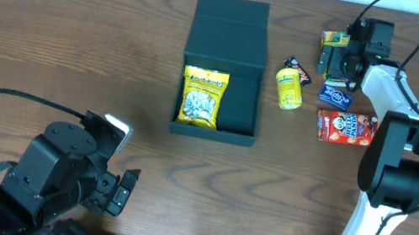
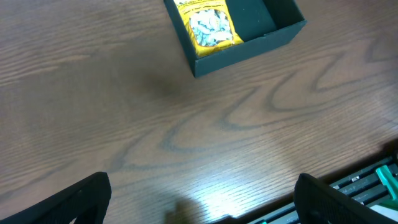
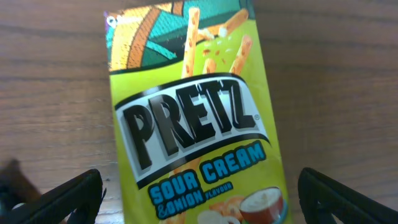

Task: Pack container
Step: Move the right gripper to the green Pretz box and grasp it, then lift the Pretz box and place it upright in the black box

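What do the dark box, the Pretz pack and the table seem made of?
Container: likely matte cardboard; flat folded walls, hinged flap, no shine.
Pretz pack: printed card or film, slightly glossy; cannot tell which.
Table: wood or wood-look laminate; visible grain, soft sheen.

A brown wood-grain table [image 1: 70,34] fills the scene. A yellow bag of pale snacks [image 1: 201,96] lies flat inside the box [image 1: 241,106], against its left wall as seen from above. Loose snacks sit on the table to the right of the box. There is a small yellow pouch [image 1: 288,89] with a dark little wrapper [image 1: 295,68] just behind it, possibly a chocolate, though its print is too small to read. Further right lie a blue packet [image 1: 335,94] and a red packet [image 1: 346,127]. Farthest back a green Pretz packet [image 3: 193,124], sour cream and onion, lies flat and slightly tilted.
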Controlling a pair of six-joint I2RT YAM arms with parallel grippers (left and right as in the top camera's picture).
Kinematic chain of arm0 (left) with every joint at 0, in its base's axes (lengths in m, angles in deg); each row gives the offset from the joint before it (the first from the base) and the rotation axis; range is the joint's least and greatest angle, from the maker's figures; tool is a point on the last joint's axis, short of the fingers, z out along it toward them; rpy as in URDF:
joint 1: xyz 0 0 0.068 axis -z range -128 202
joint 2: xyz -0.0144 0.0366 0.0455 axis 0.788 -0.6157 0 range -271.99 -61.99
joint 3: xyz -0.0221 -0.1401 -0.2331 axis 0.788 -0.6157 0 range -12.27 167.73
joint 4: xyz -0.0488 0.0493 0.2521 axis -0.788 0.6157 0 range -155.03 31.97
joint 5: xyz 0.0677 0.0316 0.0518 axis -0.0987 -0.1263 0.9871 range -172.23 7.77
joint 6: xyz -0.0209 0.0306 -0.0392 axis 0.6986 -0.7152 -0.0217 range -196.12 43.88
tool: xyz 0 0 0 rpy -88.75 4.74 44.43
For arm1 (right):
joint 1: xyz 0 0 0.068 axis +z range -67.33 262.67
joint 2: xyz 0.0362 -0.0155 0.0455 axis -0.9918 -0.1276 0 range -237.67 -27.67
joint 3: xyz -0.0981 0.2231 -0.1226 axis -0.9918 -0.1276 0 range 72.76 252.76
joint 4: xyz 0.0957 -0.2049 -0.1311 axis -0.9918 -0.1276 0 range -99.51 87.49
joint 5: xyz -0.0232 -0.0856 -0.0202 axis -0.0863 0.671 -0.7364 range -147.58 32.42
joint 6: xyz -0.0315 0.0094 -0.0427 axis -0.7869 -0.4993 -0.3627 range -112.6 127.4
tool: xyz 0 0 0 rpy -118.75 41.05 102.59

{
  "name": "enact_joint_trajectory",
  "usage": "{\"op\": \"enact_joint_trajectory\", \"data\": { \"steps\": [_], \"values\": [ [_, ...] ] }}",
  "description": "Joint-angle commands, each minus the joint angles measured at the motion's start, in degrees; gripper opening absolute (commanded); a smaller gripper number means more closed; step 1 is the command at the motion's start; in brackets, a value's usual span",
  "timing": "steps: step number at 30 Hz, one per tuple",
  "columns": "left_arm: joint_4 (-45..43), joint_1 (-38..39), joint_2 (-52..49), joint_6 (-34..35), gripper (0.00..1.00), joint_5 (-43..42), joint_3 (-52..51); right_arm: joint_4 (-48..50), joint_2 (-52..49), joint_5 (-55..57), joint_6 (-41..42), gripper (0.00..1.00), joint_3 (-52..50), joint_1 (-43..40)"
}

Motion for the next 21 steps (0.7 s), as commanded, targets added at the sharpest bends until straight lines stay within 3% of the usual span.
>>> {"op": "enact_joint_trajectory", "data": {
  "steps": [1, 3, 8, 15, 21],
  "values": [
    [0.09, -0.09, 0.02, 0.42, 0.95, -0.17, 0.24, 0.04, -2.01, -0.35, -0.83, 0.99, 0.04, 0.0],
    [0.07, -0.09, 0.02, 0.42, 0.95, -0.17, 0.24, 0.35, -2.23, -0.33, -0.83, 0.98, 0.04, 0.04],
    [0.07, -0.09, 0.02, 0.44, 0.95, -0.17, 0.24, 0.98, -2.27, 0.37, -0.83, 0.79, 0.04, 0.04],
    [0.07, -0.09, 0.02, 0.42, 0.95, -0.17, 0.24, -1.92, -2.08, 0.5, 1.09, 0.74, 2.14, 0.04],
    [0.07, -0.09, 0.02, 0.42, 0.95, -0.17, 0.24, -11.78, -2.05, 0.5, 1.11, 0.73, 12.72, 0.28]
  ]
}}
